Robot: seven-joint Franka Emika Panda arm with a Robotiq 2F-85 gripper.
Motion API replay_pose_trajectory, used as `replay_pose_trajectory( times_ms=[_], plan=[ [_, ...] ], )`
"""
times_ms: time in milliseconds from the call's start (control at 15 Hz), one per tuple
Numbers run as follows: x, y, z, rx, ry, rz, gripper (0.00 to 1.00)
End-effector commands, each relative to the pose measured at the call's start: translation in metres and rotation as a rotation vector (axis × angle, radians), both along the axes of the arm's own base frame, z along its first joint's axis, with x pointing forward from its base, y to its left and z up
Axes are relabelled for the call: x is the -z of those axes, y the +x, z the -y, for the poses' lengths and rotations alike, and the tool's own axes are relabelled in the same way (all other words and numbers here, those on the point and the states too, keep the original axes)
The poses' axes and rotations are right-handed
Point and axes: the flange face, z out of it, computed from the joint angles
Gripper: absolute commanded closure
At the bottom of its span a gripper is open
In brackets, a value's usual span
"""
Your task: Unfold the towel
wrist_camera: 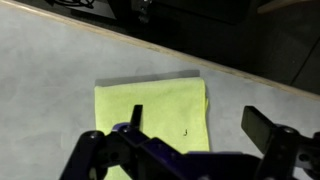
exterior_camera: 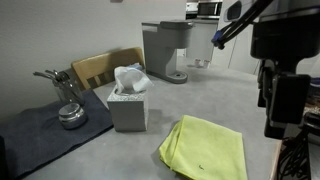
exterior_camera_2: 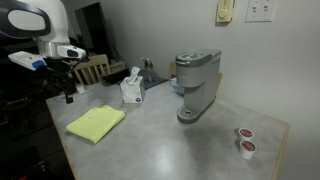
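folded yellow cloth towel (exterior_camera_2: 96, 124) lower left on grey counter (exterior_camera_2: 170, 150) | grey tissue box (exterior_camera_2: 132, 90) behind it, centre-left | grey plastic coffee machine (exterior_camera_2: 196, 86) at centre | two small round pods (exterior_camera_2: 244, 133) lower right

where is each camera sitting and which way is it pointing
Exterior view: low and close, facing the yellow towel and tissue box; gripper at its right edge.
Exterior view: farther back and higher, looking across the table at the coffee maker; arm at left.
Wrist view: looks down on the towel between open fingers.
All three share the towel.
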Motion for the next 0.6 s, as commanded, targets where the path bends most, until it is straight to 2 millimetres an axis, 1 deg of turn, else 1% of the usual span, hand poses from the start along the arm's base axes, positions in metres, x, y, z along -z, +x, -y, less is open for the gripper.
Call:
replay_pose_trajectory(
  times_ms=[0,133,400,533],
  plan=[
    [0.0047,0.0032,-0.0037,0.001,0.004,-0.009,0.0],
    [0.0093,0.0053,-0.0057,-0.001,0.004,-0.019,0.0],
    [0.0051,0.0035,-0.0051,-0.005,0.002,-0.014,0.0],
    [0.0096,0.0034,-0.0064,0.001,0.003,-0.012,0.0]
  ],
)
